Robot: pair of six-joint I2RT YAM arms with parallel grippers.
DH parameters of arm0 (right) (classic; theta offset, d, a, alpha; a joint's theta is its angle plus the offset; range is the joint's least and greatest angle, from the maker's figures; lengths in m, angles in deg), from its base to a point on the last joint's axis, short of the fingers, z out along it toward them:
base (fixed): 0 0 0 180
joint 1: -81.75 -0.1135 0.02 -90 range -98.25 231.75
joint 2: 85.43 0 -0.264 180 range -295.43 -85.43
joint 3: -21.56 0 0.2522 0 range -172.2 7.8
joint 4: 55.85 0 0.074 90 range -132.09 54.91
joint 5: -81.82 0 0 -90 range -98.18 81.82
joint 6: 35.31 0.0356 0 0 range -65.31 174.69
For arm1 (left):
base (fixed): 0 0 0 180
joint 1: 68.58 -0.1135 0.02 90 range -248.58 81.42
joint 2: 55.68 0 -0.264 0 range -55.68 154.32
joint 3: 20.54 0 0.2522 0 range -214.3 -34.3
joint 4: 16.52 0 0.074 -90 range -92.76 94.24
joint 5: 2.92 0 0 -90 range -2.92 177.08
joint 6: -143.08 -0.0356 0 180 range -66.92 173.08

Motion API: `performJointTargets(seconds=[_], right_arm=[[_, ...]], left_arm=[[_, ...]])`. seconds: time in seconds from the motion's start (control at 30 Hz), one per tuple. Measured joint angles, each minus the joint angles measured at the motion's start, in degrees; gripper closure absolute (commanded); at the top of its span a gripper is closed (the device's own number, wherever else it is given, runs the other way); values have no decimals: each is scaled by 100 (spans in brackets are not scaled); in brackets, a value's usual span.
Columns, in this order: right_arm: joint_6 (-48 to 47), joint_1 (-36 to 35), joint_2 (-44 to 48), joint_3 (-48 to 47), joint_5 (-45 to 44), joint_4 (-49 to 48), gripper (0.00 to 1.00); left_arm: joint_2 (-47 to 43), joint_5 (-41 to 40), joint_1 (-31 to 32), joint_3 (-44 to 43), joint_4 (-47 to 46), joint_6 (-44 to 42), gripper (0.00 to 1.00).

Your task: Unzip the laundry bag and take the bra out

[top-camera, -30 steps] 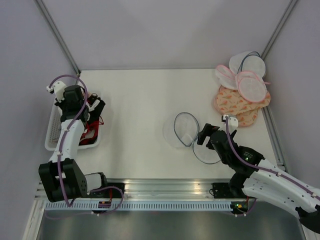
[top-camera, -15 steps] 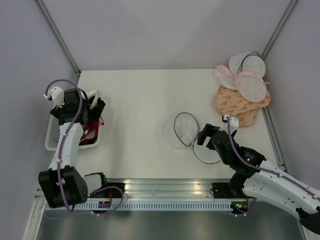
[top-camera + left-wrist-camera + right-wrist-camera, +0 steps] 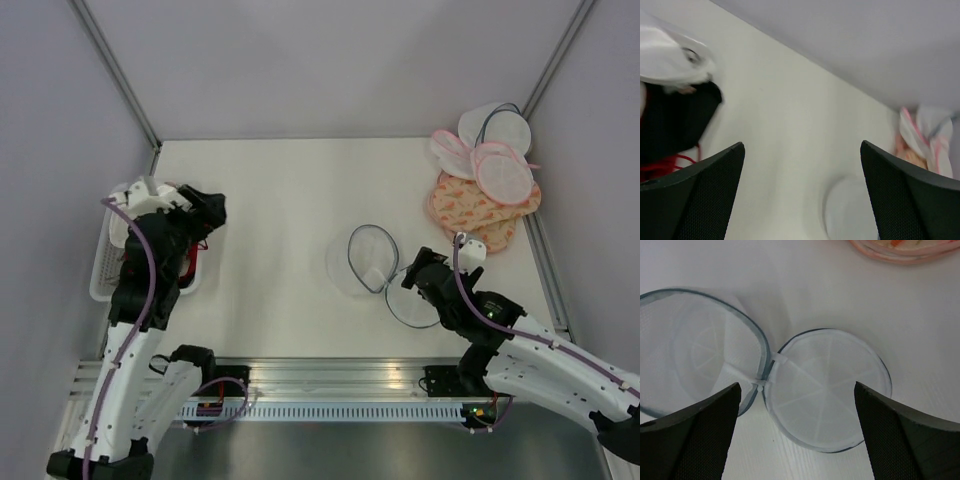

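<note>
Laundry bag (image 3: pixel 825 390) unzipped and lying flat, both hands open and empty.
Bag sits mid-tabletop (image 3: pixel 270 200), right of centre, its two grey-rimmed mesh halves splayed side by side and joined at the hinge. Right hand (image 3: pixel 797 390) hovers directly above it, fingers spread wide. Left hand (image 3: pixel 801 150) is up over the left side, fingers wide, next to the white basket (image 3: pixel 103 272) holding a black-and-red garment (image 3: pixel 675 120). Pink-rimmed and peach bags (image 3: pixel 485 185) are stacked in the far right corner.
</note>
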Motion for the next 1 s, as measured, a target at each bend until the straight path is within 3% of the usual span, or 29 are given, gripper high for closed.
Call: performJointTargets(seconds=[0.23,0.43,0.6,0.8,0.9,1.0], right_arm=[[1751,2,-944,-588,-859,1567,2],[2942,2,-1788,-634,-809,2428,2],[3410,2,-1775,-192,-435,2544,2],[3628,4,-2004,131,-37,2142,2],[3641,4,-2374,387,177,1635,9],[3637,4,-2559,614,293,1222,28]], left_arm=[[354,723,2758,619,-120,-144,0],[739,660,4229,929,-282,-177,0],[798,538,4647,1019,-575,-181,0],[767,448,4717,1180,-739,-181,0],[675,391,4717,1224,-761,-184,0],[516,343,4717,1285,-796,-184,0]])
